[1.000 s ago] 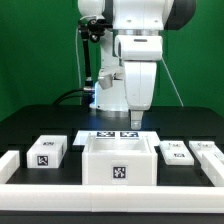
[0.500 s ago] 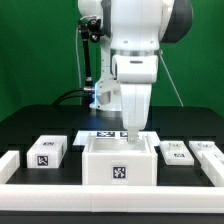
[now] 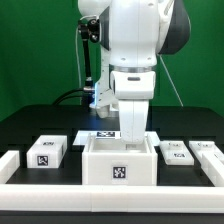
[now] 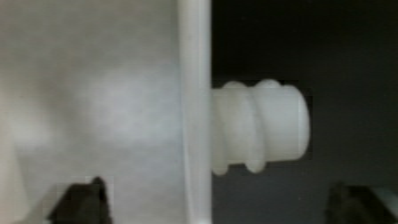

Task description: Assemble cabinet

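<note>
The cabinet (image 3: 119, 160) is a large white open-topped box with a square tag on its front, standing at the front middle of the table. My gripper (image 3: 131, 134) hangs straight down at the cabinet's back wall, its fingertips hidden behind the rim in the exterior view. In the wrist view the gripper (image 4: 222, 205) is open, with a dark fingertip on each side. Between them I see a white wall edge of the cabinet (image 4: 107, 110) and a ribbed white knob (image 4: 263, 125) sticking out from it. The fingers are not closed on anything.
The marker board (image 3: 100, 134) lies flat behind the cabinet. A small tagged white block (image 3: 46, 152) sits at the exterior view's left, two more (image 3: 175, 151) (image 3: 208, 150) at its right. A low white rail (image 3: 60, 186) runs along the front edge.
The arm has come down and shifted slightly to the exterior view's left, bringing the gripper from above the marker board down to the cabinet's back wall.
</note>
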Controlling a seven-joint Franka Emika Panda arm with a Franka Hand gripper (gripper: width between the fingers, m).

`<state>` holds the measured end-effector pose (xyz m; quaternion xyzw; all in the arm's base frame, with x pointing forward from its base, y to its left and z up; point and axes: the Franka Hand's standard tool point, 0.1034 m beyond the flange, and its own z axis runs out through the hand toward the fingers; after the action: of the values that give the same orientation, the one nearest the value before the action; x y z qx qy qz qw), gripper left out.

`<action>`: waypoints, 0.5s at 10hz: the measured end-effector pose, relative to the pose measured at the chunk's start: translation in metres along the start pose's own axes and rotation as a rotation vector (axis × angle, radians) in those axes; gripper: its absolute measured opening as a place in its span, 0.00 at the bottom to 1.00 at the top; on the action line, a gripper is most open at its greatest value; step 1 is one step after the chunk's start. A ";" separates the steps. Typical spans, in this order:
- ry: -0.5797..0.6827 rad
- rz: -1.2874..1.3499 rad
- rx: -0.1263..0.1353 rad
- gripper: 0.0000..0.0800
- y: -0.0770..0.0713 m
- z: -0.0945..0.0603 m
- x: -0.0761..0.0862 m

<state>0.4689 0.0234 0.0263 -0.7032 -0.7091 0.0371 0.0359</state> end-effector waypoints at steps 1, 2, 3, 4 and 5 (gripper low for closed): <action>0.000 0.000 0.001 0.52 0.000 0.000 0.000; 0.000 0.000 0.001 0.52 0.000 0.001 0.000; 0.000 0.000 0.002 0.28 0.000 0.001 0.000; 0.000 0.000 0.002 0.11 -0.001 0.001 0.000; 0.000 0.000 -0.001 0.04 0.000 0.000 0.000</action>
<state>0.4691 0.0234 0.0259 -0.7033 -0.7091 0.0366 0.0355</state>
